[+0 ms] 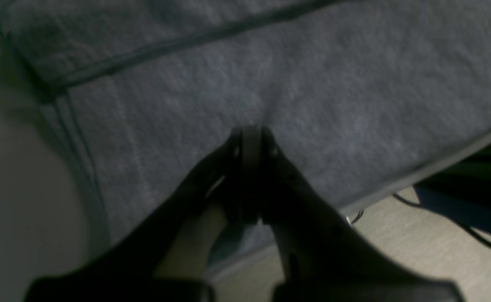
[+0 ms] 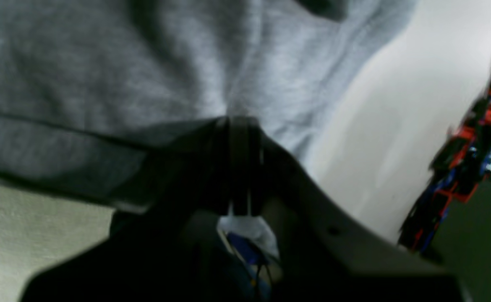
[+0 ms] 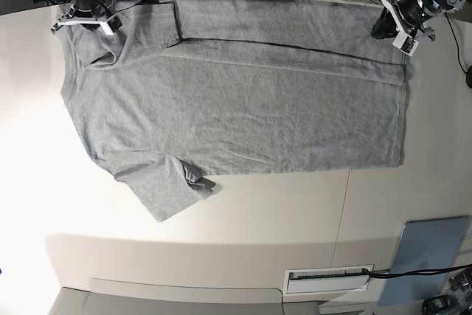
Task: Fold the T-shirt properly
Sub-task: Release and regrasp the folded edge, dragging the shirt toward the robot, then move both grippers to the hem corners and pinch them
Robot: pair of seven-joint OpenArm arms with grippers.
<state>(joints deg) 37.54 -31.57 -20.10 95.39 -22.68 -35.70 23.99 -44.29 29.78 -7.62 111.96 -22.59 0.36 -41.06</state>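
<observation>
The T-shirt (image 3: 243, 101) lies spread flat on the table (image 3: 243, 212), filling the upper half of the base view, with its hem edge at 3 o'clock and its shoulder end at 9 o'clock. The far long edge is turned over toward the middle, making a folded band along 12 o'clock with a dark crease line below it. One sleeve (image 3: 158, 182) sticks out at 7 o'clock, its tip rumpled.

The right gripper (image 3: 82, 21) sits at the 10 o'clock corner of the shirt, on the shoulder end of the folded band. In the right wrist view its jaws are pressed together on grey cloth (image 2: 212, 63), which puckers into wrinkles fanning out from the fingertips (image 2: 239, 126).

The left gripper (image 3: 394, 31) is at the 2 o'clock corner, on the hem end of the band. In the left wrist view the fingertips (image 1: 252, 136) meet tight against the cloth (image 1: 312, 92), which dimples slightly there; the view is dim and blurred, but fabric appears pinched between them. The stitched hem runs down the left side of the view.

A pad (image 3: 428, 260) lies at 5 o'clock on the table, well apart from the shirt.
</observation>
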